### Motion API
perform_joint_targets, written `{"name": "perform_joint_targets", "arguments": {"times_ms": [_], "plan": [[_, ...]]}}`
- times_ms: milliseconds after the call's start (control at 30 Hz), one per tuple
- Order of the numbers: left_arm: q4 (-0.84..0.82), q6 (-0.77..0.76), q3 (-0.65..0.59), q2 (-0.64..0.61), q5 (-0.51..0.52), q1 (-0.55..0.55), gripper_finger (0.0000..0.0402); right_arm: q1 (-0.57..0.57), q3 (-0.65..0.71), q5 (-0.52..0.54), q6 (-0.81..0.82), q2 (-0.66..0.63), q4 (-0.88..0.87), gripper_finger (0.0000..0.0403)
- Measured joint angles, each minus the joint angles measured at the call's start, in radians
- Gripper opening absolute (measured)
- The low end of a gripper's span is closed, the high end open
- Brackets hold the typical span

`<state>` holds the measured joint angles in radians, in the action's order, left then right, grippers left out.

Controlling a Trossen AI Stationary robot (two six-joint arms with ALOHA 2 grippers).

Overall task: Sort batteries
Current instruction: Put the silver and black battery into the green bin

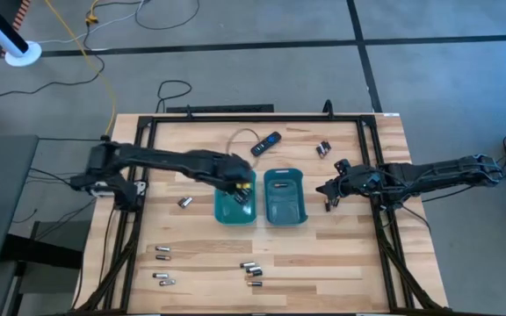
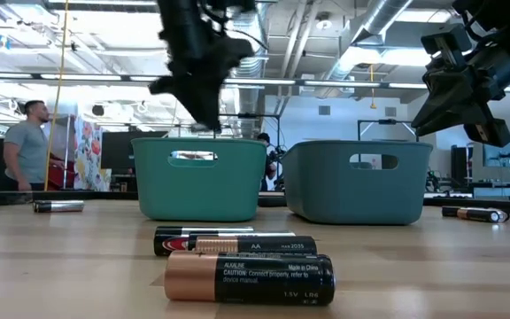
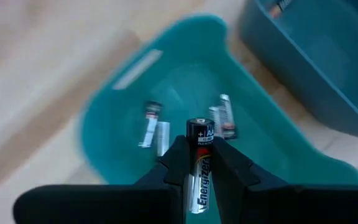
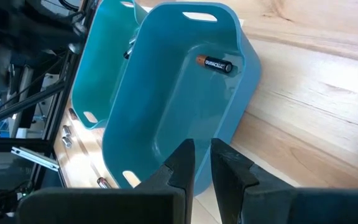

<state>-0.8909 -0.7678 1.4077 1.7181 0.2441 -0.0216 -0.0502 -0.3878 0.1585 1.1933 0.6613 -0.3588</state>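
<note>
Two teal trays stand side by side mid-table, the left tray (image 1: 220, 211) and the right tray (image 1: 299, 215). My left gripper (image 3: 199, 146) hangs over the left tray, shut on a dark Energizer battery (image 3: 197, 168). Several silvery batteries (image 3: 154, 124) lie on that tray's floor. A dark, copper-ended battery (image 4: 216, 64) lies in the right tray. My right gripper (image 4: 202, 149) waits just off the right tray's right side, slightly open with nothing between its fingers. Loose batteries (image 1: 251, 268) lie on the table near the front edge. My left gripper pinches the battery's long sides (image 3: 199, 155) between its two fingers. The fingers lie along the battery, and its capped end (image 3: 199, 129) sticks out past the fingertips. They slant down from the table's left. The battery is lifted clear above the left tray's floor.
A black remote (image 1: 266, 143) lies behind the trays, with two batteries (image 1: 323, 149) at the far right. More batteries lie left of the trays (image 1: 185, 202) and at the front left (image 1: 162, 252). A dark frame (image 1: 152, 123) rims the table. People stand in the room beyond.
</note>
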Motion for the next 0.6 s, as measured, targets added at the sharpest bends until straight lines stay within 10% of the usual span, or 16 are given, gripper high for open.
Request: {"name": "perform_joint_targets", "arguments": {"times_ms": [600], "plan": [[0.037,-0.134,0.057,0.303,-0.141,-0.004,0.0037,-0.001,0.0,0.0,-0.078,0.0,-0.003,0.0071]]}}
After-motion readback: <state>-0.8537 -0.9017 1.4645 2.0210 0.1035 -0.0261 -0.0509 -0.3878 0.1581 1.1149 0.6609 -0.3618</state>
